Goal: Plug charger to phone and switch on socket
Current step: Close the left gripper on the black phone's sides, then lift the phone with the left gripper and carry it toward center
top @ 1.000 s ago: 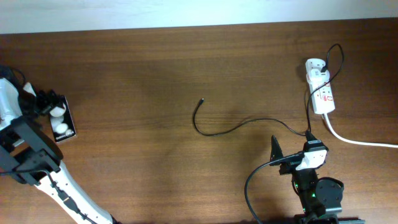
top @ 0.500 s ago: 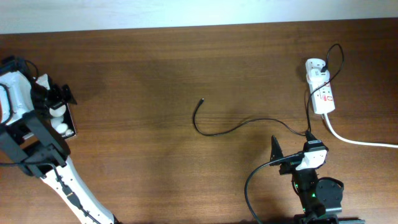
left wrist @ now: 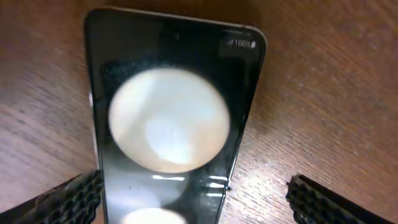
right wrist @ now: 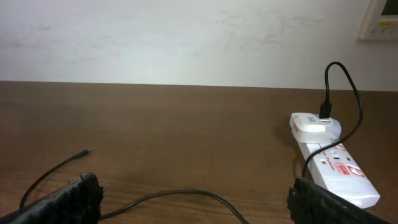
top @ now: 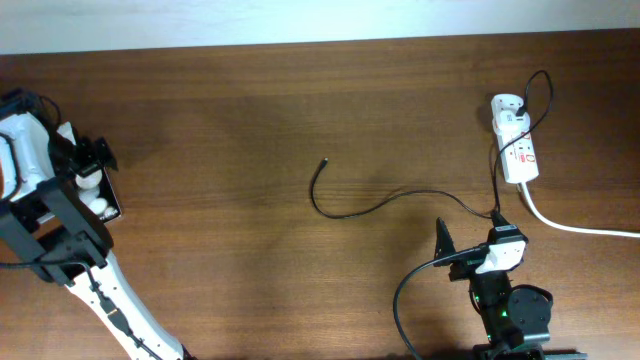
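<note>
The black phone (top: 106,197) lies at the table's far left, with several white round blobs on it. My left gripper (top: 92,170) is open and straddles it. In the left wrist view the phone (left wrist: 168,124) fills the middle between the fingers of the left gripper (left wrist: 199,202); the left finger is close to its edge and the right finger stands apart. The charger's thin black cable (top: 380,204) curves from its free tip (top: 324,160) to the white plug head (top: 507,105) in the socket (top: 520,152). My right gripper (top: 470,232) is open and empty above the cable (right wrist: 180,194).
The socket's thick white cord (top: 575,228) runs off the right edge. In the right wrist view the socket (right wrist: 339,171) is at the right and the cable tip (right wrist: 84,152) at the left. A pale wall borders the table's far edge.
My left arm has shifted toward the far side over the phone, then held still. The phone, the cable and the right arm have not moved.
</note>
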`<control>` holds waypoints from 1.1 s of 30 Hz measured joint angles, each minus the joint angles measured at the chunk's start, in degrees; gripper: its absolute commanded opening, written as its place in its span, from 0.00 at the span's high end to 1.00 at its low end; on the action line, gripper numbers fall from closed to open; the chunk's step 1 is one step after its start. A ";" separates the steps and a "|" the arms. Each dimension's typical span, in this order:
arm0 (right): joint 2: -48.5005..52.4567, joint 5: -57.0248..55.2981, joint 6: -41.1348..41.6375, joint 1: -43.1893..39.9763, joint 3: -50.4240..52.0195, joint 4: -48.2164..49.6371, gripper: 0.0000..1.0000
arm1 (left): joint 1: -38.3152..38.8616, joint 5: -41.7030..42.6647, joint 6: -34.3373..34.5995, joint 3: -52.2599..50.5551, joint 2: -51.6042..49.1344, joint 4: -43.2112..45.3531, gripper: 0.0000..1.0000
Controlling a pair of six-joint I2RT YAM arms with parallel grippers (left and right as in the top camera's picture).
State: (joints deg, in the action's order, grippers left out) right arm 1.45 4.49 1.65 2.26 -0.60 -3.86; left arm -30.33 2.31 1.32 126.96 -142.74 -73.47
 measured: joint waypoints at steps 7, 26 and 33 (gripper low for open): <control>0.00 0.00 0.04 0.00 0.00 0.00 0.01 | 0.00 -3.89 1.33 -0.61 0.00 -0.13 0.01; 0.00 0.00 0.04 0.00 0.00 -0.02 0.01 | -0.11 -2.56 0.83 -7.30 1.53 5.88 0.24; 0.00 -0.02 0.02 0.00 0.00 0.00 0.01 | -0.11 -2.62 0.85 -8.37 2.01 7.02 0.20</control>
State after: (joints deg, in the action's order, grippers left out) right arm 1.45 4.47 1.67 2.26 -0.60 -3.86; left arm -30.44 -0.32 2.17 118.58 -140.73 -66.46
